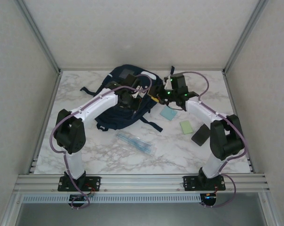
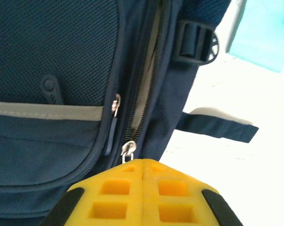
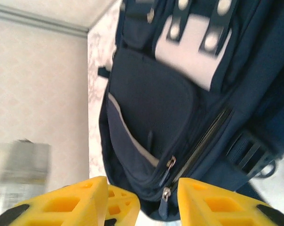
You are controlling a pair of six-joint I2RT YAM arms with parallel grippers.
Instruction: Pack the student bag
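White marbled table (image 1: 85, 155). The student bag, a large dark navy fabric backpack (image 1: 116, 117), lies flat at the far centre-left with its front pocket up. A clear plastic pouch (image 1: 136, 142) lies loose on the near side of it.

Risk: the bag is soft and nothing pins it down. A tug along the main zip (image 2: 144, 89), which shows only a pale slit, would likely drag the whole bag rather than run the slider. The tips could also slip off so small a pull.

Left gripper (image 2: 142, 165): yellow fingers closed flush, tips just short of the small metal zip pull (image 2: 128, 149). Its tab is not pinched between them.

Right gripper (image 3: 142, 182): jaws part open and empty. It hovers by the bag's right side, touching nothing.
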